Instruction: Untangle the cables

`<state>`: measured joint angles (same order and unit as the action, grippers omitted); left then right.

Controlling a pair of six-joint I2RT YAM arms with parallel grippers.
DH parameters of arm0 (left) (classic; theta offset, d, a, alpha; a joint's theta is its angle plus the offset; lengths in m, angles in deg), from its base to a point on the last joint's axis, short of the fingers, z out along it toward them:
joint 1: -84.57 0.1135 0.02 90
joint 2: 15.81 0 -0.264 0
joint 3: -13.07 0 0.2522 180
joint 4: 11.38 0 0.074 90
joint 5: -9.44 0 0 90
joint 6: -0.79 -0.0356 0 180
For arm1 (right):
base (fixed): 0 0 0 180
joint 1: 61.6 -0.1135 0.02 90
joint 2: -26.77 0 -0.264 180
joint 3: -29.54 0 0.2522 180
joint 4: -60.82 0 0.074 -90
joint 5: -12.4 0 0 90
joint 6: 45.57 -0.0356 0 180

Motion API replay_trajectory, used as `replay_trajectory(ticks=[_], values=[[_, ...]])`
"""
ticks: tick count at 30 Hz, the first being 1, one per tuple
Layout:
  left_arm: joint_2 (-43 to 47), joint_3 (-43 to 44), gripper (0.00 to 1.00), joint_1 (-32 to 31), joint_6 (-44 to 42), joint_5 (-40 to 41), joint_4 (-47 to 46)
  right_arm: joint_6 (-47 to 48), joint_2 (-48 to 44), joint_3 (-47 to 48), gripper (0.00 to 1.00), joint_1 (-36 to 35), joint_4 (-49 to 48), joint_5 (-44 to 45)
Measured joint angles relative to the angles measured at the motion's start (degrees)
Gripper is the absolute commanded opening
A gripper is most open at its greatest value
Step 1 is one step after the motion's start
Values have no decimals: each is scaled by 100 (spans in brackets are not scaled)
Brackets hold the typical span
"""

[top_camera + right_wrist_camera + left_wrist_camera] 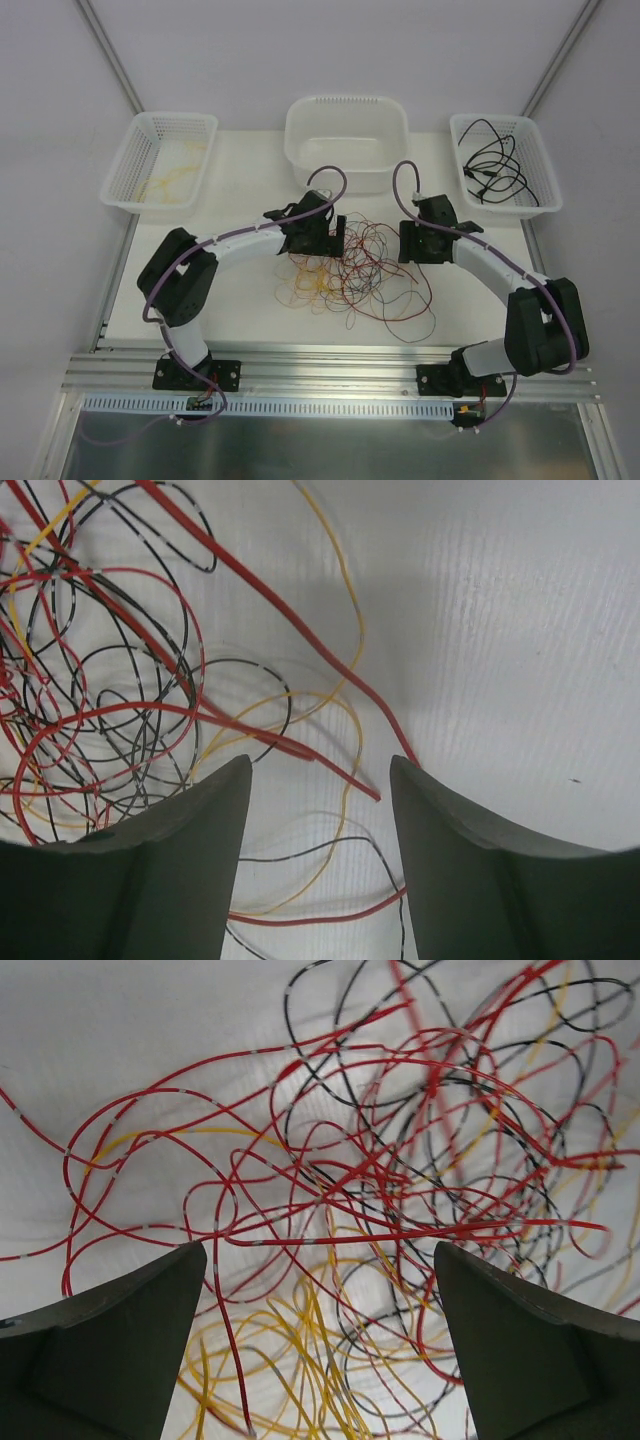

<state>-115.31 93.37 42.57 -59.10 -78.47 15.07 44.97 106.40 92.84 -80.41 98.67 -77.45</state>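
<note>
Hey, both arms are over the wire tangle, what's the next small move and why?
Probably lower the right gripper and close on the red wire whose loose end lies between its open jaws. It sits at the thin edge of the tangle, with bare table beside it, so it should pull free most easily.

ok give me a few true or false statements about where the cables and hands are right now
1. The right basket holds black cables. True.
2. The left hand is shut on a red wire. False: it is open, gripping nothing.
3. The left basket holds yellow wires. True.
4. The tangle lies in the middle tub. False: it lies on the table, below the left hand and right hand.
</note>
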Motion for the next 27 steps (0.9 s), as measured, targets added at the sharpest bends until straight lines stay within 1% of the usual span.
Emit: replay_trajectory(ticks=[1,6,7,9,10,12,13,14,15,16,17,19,20,27], values=[[-144,39,98,-2,48,68,4,4,87,0,57,39,-74,-22],[-673,136,92,4,240,337,9,13,367,0,50,214,-389,-66],[-739,170,87,2,278,411,15,13,437,0,49,234,-444,-68],[-767,210,81,2,348,481,-50,15,601,0,45,245,-529,-76],[-789,210,74,2,367,511,-55,22,684,0,40,245,-562,-90],[-804,208,66,2,407,608,-61,20,820,0,38,245,-599,-107],[-804,195,53,2,409,636,-72,17,881,0,35,245,-614,-111],[-804,173,44,4,450,686,-83,22,920,0,33,245,-632,-111],[-804,136,37,4,476,745,-105,22,942,0,31,245,-645,-109],[-793,85,31,4,505,800,-142,22,966,0,27,245,-669,-111],[-772,31,16,4,527,861,-179,28,984,0,25,245,-691,-111],[-695,-114,3,7,573,925,-236,24,1008,0,24,245,-723,-111],[-649,-214,0,4,597,962,-251,24,1008,0,24,245,-732,-114],[-52,-935,0,4,669,1169,-282,24,1008,-2,25,245,-782,-192]])
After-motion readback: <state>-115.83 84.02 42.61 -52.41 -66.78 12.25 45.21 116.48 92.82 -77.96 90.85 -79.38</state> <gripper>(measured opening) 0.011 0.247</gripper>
